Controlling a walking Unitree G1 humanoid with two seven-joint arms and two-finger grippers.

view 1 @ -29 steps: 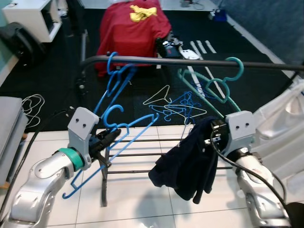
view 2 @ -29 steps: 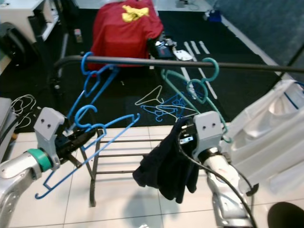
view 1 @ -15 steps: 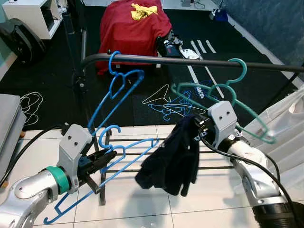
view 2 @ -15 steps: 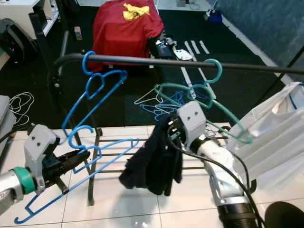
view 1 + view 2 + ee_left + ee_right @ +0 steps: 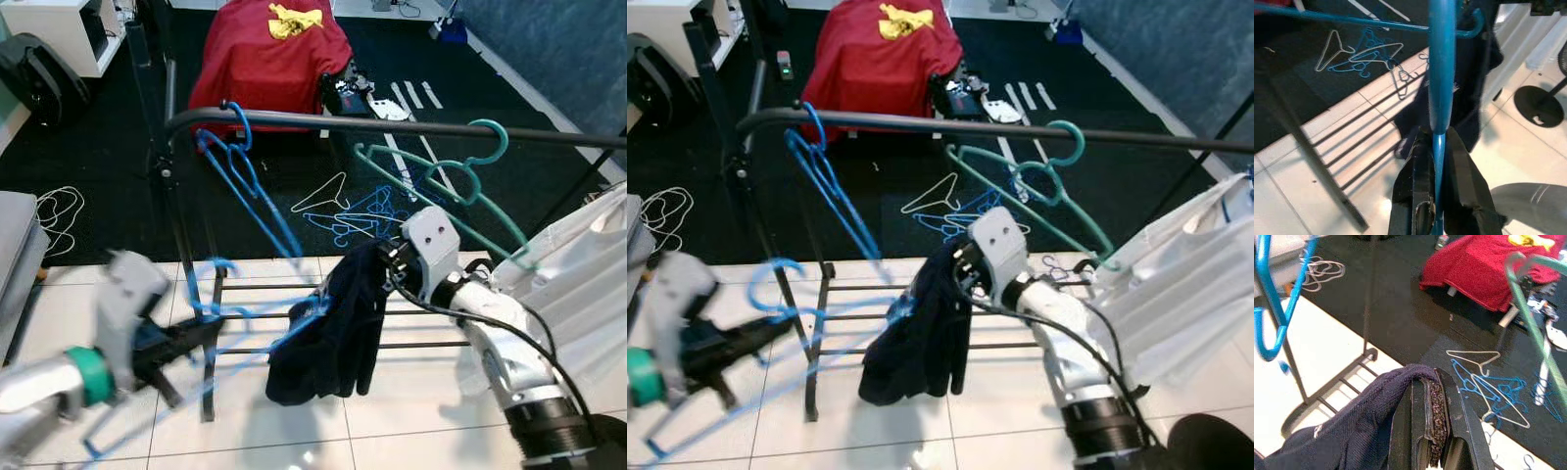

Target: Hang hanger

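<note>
Holding the blue hanger (image 5: pixel 1442 73) pinched in your left gripper (image 5: pixel 1436 196), low and well short of the rail (image 5: pixel 392 124), you've yet to lift its hook. Your right gripper (image 5: pixel 1432 431) clamps a dark garment (image 5: pixel 328 333) beside it. White tile underfoot; dark carpet beyond, strewn with loose hangers (image 5: pixel 358 215).

- Even, bright indoor light; the white floor tiles (image 5: pixel 294 431) carry soft glare and faint shadows.
- The left arm (image 5: pixel 59 382) smears with motion blur.
- Wrist views are slightly soft.
</note>
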